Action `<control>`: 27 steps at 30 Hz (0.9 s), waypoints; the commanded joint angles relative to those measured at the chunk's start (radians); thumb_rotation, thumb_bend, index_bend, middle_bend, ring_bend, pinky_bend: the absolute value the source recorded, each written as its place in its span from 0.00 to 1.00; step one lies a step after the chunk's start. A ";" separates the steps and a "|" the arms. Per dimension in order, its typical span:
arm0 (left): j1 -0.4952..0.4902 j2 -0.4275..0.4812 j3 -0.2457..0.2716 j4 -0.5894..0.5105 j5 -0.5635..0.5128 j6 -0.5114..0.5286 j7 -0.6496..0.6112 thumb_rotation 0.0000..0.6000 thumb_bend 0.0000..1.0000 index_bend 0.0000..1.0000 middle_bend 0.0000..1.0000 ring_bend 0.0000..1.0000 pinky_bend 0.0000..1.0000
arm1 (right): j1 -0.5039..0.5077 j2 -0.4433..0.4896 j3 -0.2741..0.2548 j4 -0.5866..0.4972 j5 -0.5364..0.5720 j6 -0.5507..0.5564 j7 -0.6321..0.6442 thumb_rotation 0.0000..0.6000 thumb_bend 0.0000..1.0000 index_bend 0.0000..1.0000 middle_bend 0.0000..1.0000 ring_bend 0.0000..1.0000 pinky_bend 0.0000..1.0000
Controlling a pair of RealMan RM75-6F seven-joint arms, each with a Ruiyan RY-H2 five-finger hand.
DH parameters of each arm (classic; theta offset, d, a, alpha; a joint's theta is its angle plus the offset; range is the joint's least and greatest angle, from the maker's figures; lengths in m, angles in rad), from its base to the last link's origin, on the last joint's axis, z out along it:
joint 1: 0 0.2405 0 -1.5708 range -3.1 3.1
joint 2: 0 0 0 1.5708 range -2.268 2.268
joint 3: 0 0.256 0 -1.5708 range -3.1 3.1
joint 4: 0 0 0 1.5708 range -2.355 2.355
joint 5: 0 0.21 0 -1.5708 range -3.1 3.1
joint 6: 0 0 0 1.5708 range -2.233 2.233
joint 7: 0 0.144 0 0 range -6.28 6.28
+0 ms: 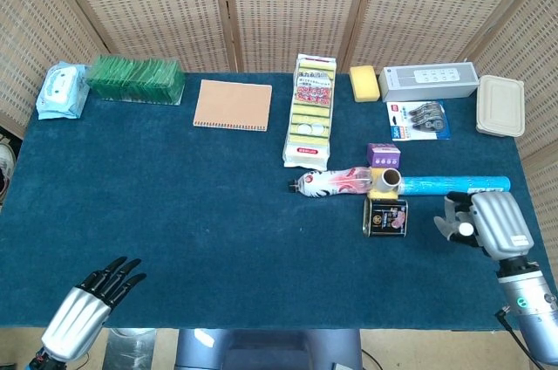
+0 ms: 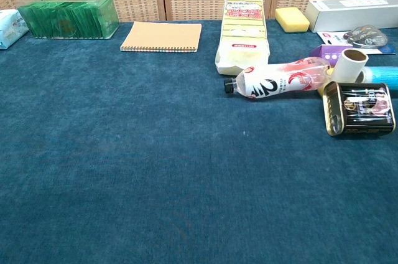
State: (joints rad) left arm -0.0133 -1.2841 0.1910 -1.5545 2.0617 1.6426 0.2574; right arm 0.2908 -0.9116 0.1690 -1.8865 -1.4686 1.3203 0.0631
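The head view looks down from high up at the whole table (image 1: 174, 213). The chest view looks low and close across it; both show the notebook (image 1: 232, 105) and bottle (image 2: 280, 81).

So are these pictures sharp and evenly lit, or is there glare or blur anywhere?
Head view: even, soft light, faint shadows, everything sharp, from the right hand to the notebook. Chest view: the tin and bottle are crisp, with slight glare on the tin's rim; the right edge crops the blue roll.
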 commanded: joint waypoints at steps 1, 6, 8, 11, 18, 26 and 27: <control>0.000 0.005 0.001 0.000 0.004 0.010 -0.008 1.00 0.28 0.22 0.18 0.16 0.40 | -0.012 -0.047 -0.005 0.005 0.054 0.022 -0.080 1.00 0.56 0.93 1.00 1.00 1.00; 0.000 -0.001 -0.019 -0.004 -0.034 -0.002 0.000 1.00 0.28 0.22 0.18 0.16 0.40 | -0.017 0.059 -0.111 -0.011 -0.158 -0.025 -0.047 1.00 0.56 0.93 1.00 1.00 1.00; 0.003 -0.004 -0.012 -0.003 -0.025 -0.001 0.008 1.00 0.28 0.22 0.18 0.16 0.40 | 0.005 0.051 -0.015 -0.043 -0.061 0.034 -0.056 1.00 0.56 0.93 1.00 1.00 1.00; 0.005 0.001 0.004 -0.001 0.005 0.010 0.000 1.00 0.28 0.22 0.18 0.16 0.40 | 0.033 0.022 0.080 -0.068 0.074 0.066 -0.036 1.00 0.55 0.93 1.00 1.00 1.00; 0.008 0.005 -0.015 0.000 -0.026 0.019 -0.009 1.00 0.28 0.22 0.18 0.16 0.41 | 0.032 0.078 -0.147 0.021 -0.096 -0.192 -0.070 1.00 0.54 0.93 1.00 1.00 1.00; 0.013 0.005 0.005 0.002 0.014 0.035 -0.010 1.00 0.28 0.22 0.18 0.16 0.41 | 0.002 -0.051 -0.022 0.004 -0.079 0.072 0.050 1.00 0.53 0.93 1.00 1.00 1.00; 0.012 0.006 0.001 0.002 0.010 0.034 -0.012 1.00 0.28 0.22 0.18 0.16 0.41 | -0.002 -0.022 -0.078 0.011 -0.148 0.033 0.063 1.00 0.53 0.93 1.00 1.00 1.00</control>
State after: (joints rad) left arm -0.0002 -1.2801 0.1951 -1.5524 2.0757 1.6751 0.2486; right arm 0.3065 -0.9196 0.1514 -1.8790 -1.4907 1.3459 0.0336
